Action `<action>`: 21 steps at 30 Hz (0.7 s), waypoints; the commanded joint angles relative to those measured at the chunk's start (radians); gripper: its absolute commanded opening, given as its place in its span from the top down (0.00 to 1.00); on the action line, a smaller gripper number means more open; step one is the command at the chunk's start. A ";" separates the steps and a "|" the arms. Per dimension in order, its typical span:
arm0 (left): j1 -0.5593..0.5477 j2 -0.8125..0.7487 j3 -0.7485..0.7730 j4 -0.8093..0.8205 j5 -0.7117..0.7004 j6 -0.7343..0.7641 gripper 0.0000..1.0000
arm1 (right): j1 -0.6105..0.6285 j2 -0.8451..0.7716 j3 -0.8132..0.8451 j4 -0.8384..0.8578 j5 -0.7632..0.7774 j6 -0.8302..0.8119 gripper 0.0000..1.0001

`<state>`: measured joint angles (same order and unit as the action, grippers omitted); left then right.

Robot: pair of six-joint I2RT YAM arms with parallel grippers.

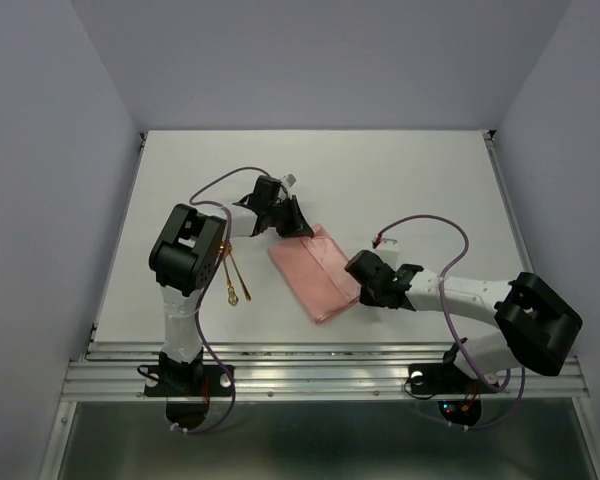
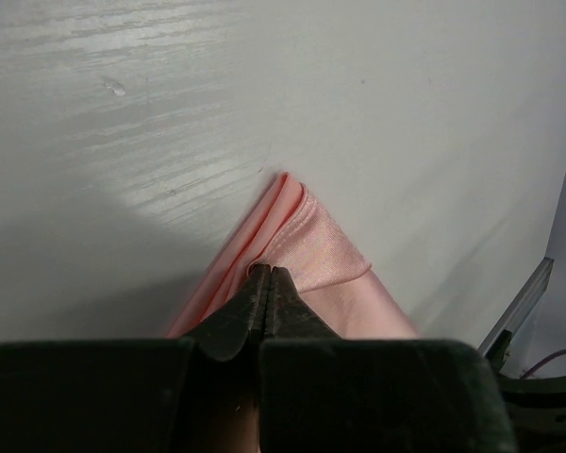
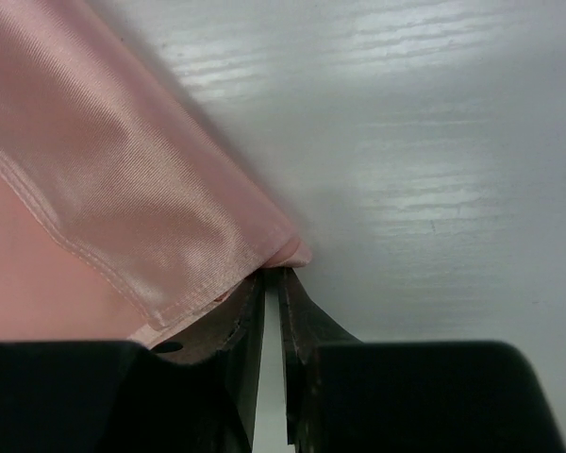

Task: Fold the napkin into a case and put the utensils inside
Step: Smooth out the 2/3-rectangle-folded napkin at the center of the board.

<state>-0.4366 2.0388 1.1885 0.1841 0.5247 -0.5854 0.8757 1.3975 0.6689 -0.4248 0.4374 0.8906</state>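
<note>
The salmon-pink napkin [image 1: 315,270] lies folded into a slanted strip at mid-table. My left gripper [image 1: 301,228] is at its far corner, jaws shut with the layered corner of the napkin [image 2: 325,250] puckered at the tips of the left gripper [image 2: 269,271]. My right gripper [image 1: 364,291] is at the near right corner. In the right wrist view only a thin slit shows between the jaws of the right gripper [image 3: 274,275], and the napkin [image 3: 104,170] has its corner caught at their tips. The gold utensils [image 1: 234,281] lie side by side left of the napkin, beside the left arm.
The white table [image 1: 410,170] is walled by pale panels on three sides. A ribbed metal rail [image 1: 330,365] runs along the near edge by the arm bases. A purple cable [image 1: 435,222] loops above the right arm.
</note>
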 commanded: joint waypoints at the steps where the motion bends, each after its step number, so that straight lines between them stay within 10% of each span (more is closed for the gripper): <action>1: 0.022 -0.037 -0.075 -0.074 -0.075 0.033 0.99 | -0.062 0.017 -0.028 0.021 0.069 -0.018 0.83; 21: 0.010 0.003 -0.024 -0.097 -0.042 0.055 0.96 | -0.086 -0.044 0.185 0.017 0.041 -0.228 0.80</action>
<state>-0.4175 1.9961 1.1435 0.1658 0.5148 -0.5743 0.7929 1.2789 0.7586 -0.4377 0.4278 0.7284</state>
